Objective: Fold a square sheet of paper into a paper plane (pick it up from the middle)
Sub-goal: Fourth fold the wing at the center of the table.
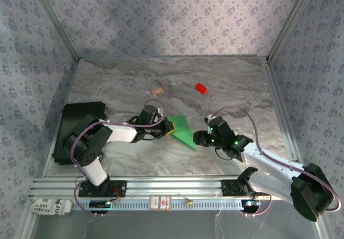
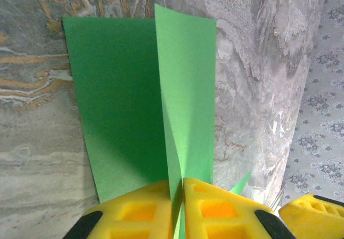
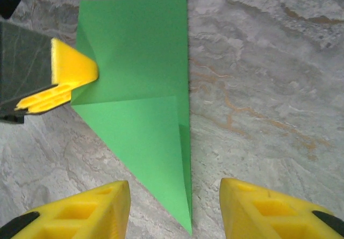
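Observation:
The bright green paper [image 1: 181, 130] lies mid-table, folded into a flat pointed shape whose tip faces the right arm. My left gripper [image 1: 165, 128] is at its wide left end. In the left wrist view that gripper [image 2: 181, 196] is shut on a raised flap of the paper [image 2: 121, 99], which stands up on edge between the yellow fingers [image 2: 140, 207]. My right gripper [image 1: 202, 138] stands just right of the tip. In the right wrist view it [image 3: 174, 189] is open, with the narrow tip of the paper [image 3: 145, 78] flat on the table between its fingers, touching neither.
A small red block [image 1: 201, 88] and a tan cork-like piece [image 1: 157, 92] lie farther back. A black box [image 1: 75, 123] sits at the left edge. Patterned walls enclose the marble table [image 1: 242, 83]. A metal rail [image 1: 161, 186] runs along the near edge.

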You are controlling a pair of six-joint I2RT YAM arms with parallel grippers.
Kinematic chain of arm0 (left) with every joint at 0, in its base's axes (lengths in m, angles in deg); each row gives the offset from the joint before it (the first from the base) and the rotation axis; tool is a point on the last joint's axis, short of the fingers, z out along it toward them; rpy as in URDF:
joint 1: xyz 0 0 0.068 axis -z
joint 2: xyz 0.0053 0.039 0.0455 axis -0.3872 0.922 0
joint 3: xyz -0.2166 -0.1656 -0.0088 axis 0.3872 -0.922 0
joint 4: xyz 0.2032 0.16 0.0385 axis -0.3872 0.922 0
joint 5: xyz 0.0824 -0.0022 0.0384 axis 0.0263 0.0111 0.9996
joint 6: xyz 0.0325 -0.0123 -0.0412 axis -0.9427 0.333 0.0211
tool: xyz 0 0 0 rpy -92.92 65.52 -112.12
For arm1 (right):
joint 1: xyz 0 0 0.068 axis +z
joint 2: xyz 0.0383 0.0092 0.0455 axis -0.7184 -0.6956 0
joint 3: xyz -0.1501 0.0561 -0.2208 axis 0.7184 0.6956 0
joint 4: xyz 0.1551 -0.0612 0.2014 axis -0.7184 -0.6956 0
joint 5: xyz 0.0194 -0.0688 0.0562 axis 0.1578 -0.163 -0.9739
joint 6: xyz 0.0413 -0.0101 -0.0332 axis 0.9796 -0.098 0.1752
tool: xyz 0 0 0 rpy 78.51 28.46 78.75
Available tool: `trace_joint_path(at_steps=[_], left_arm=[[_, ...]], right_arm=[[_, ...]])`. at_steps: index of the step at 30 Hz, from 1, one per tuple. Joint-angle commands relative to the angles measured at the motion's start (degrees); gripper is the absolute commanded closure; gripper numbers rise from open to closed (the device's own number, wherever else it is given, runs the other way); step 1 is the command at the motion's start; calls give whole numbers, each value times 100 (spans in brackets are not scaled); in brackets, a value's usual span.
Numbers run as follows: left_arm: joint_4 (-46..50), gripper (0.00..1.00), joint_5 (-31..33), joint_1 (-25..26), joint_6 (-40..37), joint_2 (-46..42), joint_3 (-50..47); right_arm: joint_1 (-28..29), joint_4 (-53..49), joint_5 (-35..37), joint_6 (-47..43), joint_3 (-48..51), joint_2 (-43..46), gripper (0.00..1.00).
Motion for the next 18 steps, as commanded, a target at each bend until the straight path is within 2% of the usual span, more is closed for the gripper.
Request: trace_joint_path(at_steps=[1,8,18], left_arm=[[-206,85,-158,8,-56,-82,133],[-192,86,-341,-44,-139,-70,173],[-179,87,-520,-172,-187,-62,195]], right_arm=[[272,198,518,-405,23,66,51],[637,383,989,-516,17,-97,41],[1265,738,1884,-1244,132,-244,42]])
